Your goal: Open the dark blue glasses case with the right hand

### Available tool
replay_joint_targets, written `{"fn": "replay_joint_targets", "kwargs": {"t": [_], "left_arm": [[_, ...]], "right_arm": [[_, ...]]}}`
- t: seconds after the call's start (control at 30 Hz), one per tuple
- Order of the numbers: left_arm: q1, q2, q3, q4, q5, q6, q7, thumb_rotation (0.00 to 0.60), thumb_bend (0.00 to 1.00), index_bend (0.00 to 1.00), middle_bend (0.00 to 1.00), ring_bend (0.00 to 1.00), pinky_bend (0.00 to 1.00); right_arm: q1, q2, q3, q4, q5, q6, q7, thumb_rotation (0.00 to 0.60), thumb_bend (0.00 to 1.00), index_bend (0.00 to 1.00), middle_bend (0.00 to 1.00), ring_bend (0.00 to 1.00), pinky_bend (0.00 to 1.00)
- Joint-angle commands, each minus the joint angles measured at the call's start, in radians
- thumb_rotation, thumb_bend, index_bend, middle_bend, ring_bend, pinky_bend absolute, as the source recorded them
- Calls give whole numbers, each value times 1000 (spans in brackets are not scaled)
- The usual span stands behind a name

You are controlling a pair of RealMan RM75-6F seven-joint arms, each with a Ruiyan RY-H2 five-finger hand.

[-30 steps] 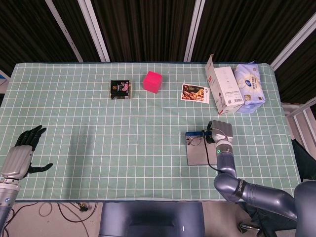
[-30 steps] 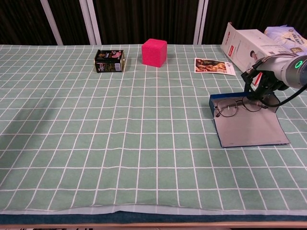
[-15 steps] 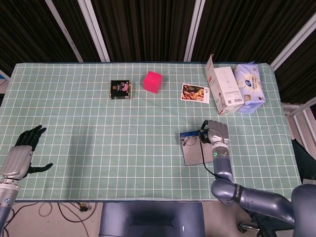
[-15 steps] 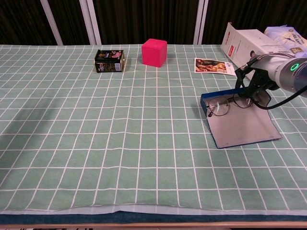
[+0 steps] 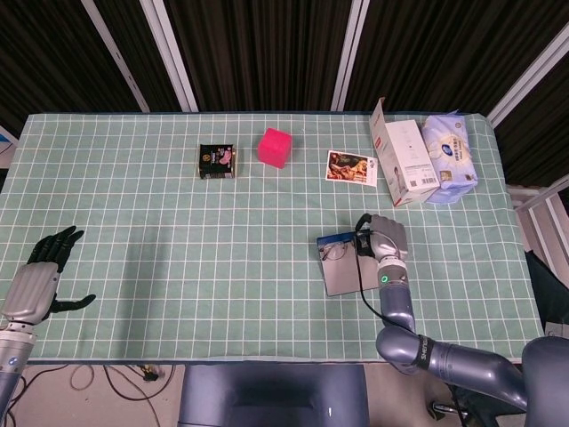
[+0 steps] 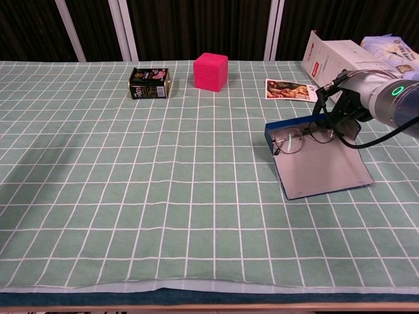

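On a green checked tablecloth (image 6: 131, 170), the right hand (image 6: 343, 116) grips the far edge of the open dark blue glasses case (image 6: 314, 163); the left hand (image 5: 40, 271) rests with fingers spread.

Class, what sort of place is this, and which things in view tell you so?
Probably a robot test lab: a table under a green grid cloth, dark curtains behind metal posts, and unrelated props such as a pink cube and an open glasses case.
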Motion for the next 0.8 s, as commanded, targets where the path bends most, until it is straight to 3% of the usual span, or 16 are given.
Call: {"fn": "replay_joint_targets", "kwargs": {"t": [0.03,0.8], "left_arm": [[0,0,0,0,1,0,0,600,0,0,0,0,0],[0,0,0,1,2,2,-2,600,0,0,0,0,0]], "right_arm": [[-3,-2,6,-2,-5,5,6,600,487,641,948,1000,1000],[-54,-64,25,39,-120,21,128,600,487,669,948,1000,1000]]}}
